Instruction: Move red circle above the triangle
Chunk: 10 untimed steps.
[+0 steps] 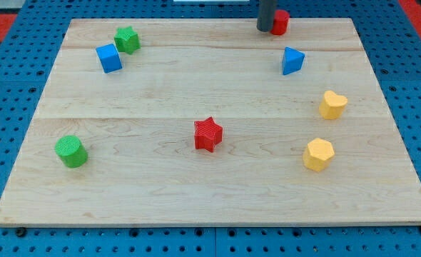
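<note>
In the camera view, a dark rod was seen descending upright from the view's top, my tip (265, 30) touching the left side of the red circle (280, 22). No pincer was fitted. The red circle was placed near the wooden board's (160, 185) top edge, just above the blue triangle (292, 61). No writing could be read.

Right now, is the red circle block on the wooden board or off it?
On: the red circle block sits at the wooden board's top edge, above the blue triangle block, my tip against its left side.
</note>
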Tool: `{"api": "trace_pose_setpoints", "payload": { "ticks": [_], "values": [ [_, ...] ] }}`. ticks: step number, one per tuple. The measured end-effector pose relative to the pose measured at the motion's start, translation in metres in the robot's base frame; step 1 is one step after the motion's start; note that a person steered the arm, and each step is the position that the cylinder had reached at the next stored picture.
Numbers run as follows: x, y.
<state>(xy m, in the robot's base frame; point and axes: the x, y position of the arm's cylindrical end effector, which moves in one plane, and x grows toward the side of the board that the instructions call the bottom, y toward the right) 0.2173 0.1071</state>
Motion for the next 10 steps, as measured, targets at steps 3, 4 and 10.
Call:
{"api": "trace_pose_setpoints", "payload": {
  "ticks": [3, 4, 10],
  "values": [
    [-0.025, -0.047],
    [-0.025, -0.026],
    [0.044, 0.005]
  ]
}}
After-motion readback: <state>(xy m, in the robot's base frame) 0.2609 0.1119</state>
